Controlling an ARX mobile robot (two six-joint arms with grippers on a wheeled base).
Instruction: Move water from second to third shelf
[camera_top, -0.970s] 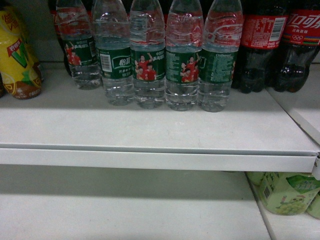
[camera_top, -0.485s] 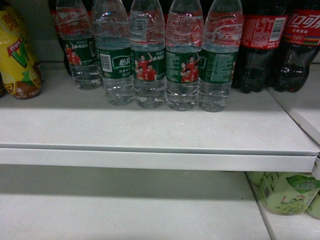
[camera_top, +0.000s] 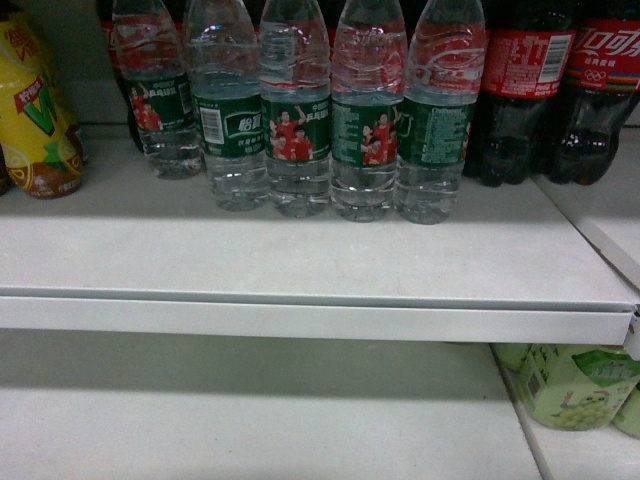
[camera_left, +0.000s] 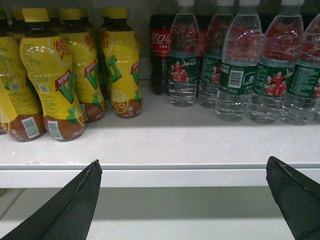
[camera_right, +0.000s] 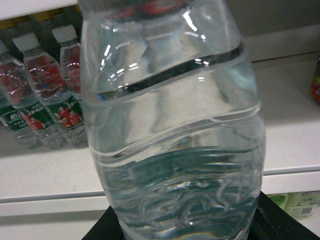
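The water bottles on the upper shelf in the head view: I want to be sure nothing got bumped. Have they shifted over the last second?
No. The row of water bottles keeps its place against the shelf edge and the cola bottles.

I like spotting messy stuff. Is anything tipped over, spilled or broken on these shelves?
Nothing stands out. The water bottles, yellow drink bottles and cola bottles all stand upright on a dry shelf. One water bottle fills the right wrist view, between the right gripper's fingers, off the shelf.

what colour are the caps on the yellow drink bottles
Yellow caps, clearest in the left wrist view.
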